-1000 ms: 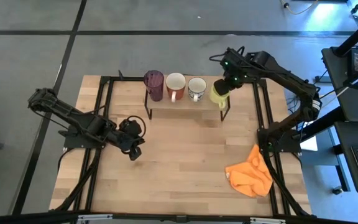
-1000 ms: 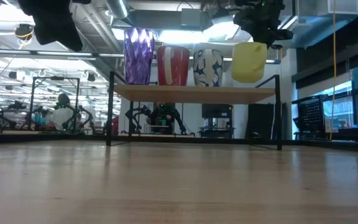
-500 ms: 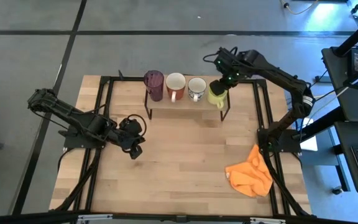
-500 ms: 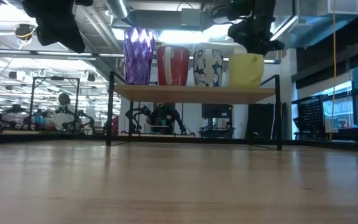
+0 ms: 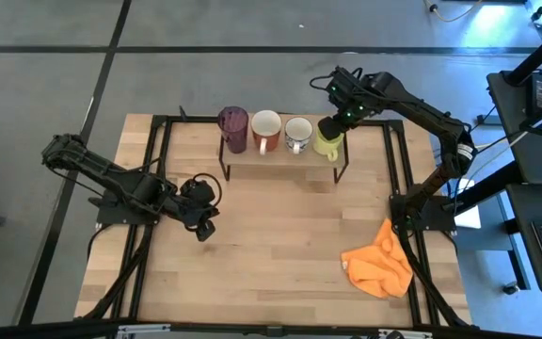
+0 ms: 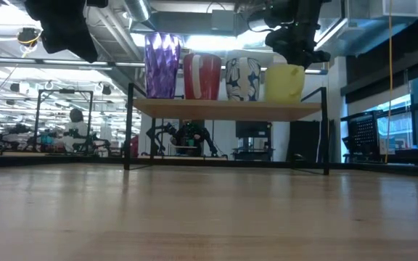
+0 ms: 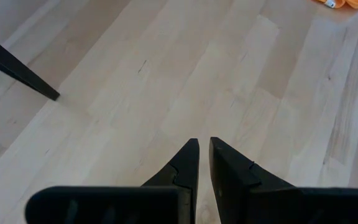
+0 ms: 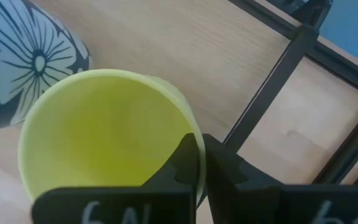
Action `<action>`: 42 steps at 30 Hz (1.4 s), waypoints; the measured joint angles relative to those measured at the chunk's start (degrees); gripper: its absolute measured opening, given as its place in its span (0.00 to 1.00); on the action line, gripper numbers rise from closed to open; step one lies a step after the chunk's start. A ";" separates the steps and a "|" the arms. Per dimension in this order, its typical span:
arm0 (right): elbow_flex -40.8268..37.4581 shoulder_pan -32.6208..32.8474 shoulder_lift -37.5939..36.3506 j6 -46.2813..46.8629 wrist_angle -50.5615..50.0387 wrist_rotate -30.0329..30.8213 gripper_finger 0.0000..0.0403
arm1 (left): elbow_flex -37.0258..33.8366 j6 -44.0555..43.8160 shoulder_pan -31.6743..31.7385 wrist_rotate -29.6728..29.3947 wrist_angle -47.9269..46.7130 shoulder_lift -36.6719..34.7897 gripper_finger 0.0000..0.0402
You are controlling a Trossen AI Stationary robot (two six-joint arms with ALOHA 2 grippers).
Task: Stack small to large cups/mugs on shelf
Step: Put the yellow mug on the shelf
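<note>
Shelf: I am seeing the shelf (image 5: 276,155) standing in the upper middle of the high view, a light-wood board on thin black legs, raised above the worktop (image 5: 271,245); in the low view it is crossing the middle of the frame (image 6: 227,109).

Cups in a row: four are sitting on the board. From the frame's left in the high view they are running purple tumbler (image 5: 233,124), reddish-brown mug (image 5: 265,125), patterned mug (image 5: 298,132), yellow-green mug (image 5: 326,141). The low view is showing the same order: purple tumbler (image 6: 162,65), reddish-brown mug (image 6: 202,76), patterned mug (image 6: 243,79), yellow-green mug (image 6: 284,83).

Yellow-green mug: it is resting at the right end of the shelf, just beside the patterned mug, its base on the board in the low view.

Right hand: I am holding the right hand (image 5: 333,123) over this mug, upper right of centre in the high view. Its fingers (image 8: 188,163) are pinching the rim of the yellow-green mug (image 8: 98,124), one inside and one outside, closed on the wall.

Left hand: the left hand (image 5: 205,229) is waiting above the bare worktop, left of centre in the high view. Its fingers (image 7: 188,163) are nearly together, with only a thin gap, holding nothing.

Orange cloth: it (image 5: 379,262) is lying crumpled at the lower right of the worktop, well apart from the shelf.
</note>
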 joint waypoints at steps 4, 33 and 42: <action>-0.01 0.00 0.00 0.01 -0.03 -0.07 0.04 | 0.00 0.05 0.00 0.00 0.00 0.00 0.08; -0.23 0.04 0.11 0.25 -0.22 1.38 0.10 | 0.00 0.23 0.00 -0.04 -1.27 0.02 0.08; -0.23 0.04 0.09 0.20 -0.15 1.37 0.11 | 0.00 0.48 0.00 -0.04 -1.33 0.01 0.08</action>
